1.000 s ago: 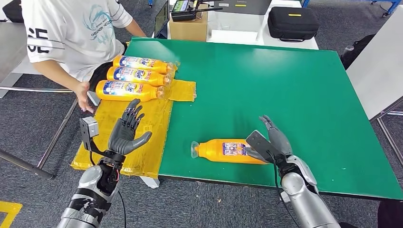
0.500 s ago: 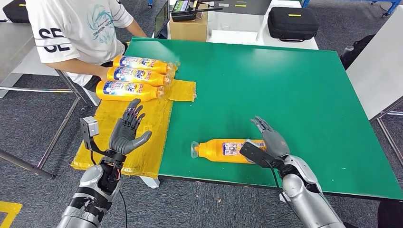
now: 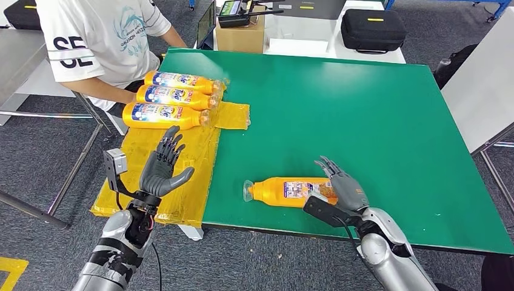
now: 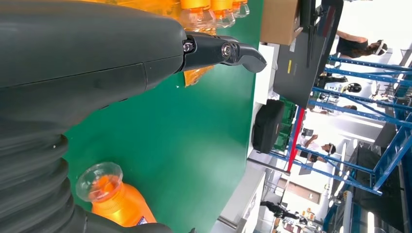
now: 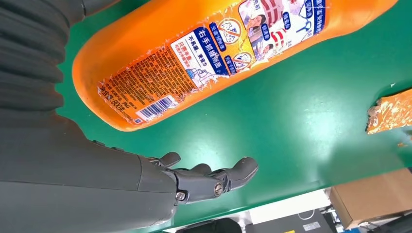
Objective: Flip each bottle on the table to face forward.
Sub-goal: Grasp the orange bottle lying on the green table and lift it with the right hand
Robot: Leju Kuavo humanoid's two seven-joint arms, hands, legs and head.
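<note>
An orange bottle (image 3: 285, 191) lies on its side near the front edge of the green table (image 3: 339, 103), cap pointing left. Its back label with a barcode faces up (image 5: 194, 53). My right hand (image 3: 341, 188) sits at the bottle's base end with fingers spread, not closed around it; the right wrist view shows the fingers (image 5: 209, 177) apart from the bottle. My left hand (image 3: 162, 167) is raised and open over the yellow mat (image 3: 176, 176), holding nothing. Three more orange bottles (image 3: 165, 114) lie side by side at the mat's far end, front labels up.
A person in a white T-shirt (image 3: 91, 36) sits at the table's far left corner beside the three bottles. A cardboard box (image 3: 239, 33) and a black case (image 3: 373, 27) stand behind the table. A grey table (image 3: 485, 91) is on the left.
My right hand has slid left to the base end of the lying bottle. The person's hand has drawn back from the mat's left side. My left hand has stayed put.
</note>
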